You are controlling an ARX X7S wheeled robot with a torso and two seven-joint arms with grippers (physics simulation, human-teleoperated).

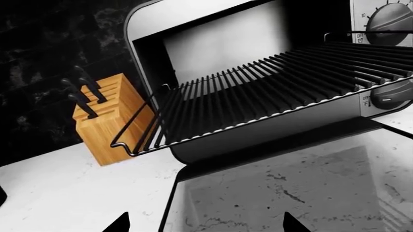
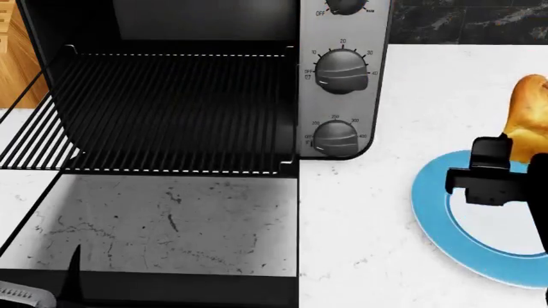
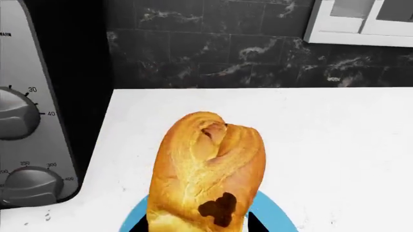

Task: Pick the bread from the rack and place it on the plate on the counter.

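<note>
My right gripper [image 2: 491, 174] is shut on the golden-brown bread [image 2: 528, 112] and holds it over the far part of the blue-rimmed plate [image 2: 432, 212] on the white counter [image 2: 368, 212]. In the right wrist view the bread [image 3: 206, 169] fills the space between the fingers of the gripper [image 3: 200, 228], with the plate's rim [image 3: 277, 216] showing beneath it. The black wire rack [image 2: 171, 109] is pulled out of the toaster oven and bare; it also shows in the left wrist view [image 1: 271, 92]. My left gripper [image 1: 206, 227] is open and empty above the oven door.
The toaster oven's grey speckled door [image 2: 163, 224] lies open flat in front of the rack. Its control knobs [image 2: 341, 70] are on the side nearer the plate. A wooden knife block [image 1: 110, 121] stands on the counter beside the oven. A dark tiled wall [image 3: 226, 43] lies behind.
</note>
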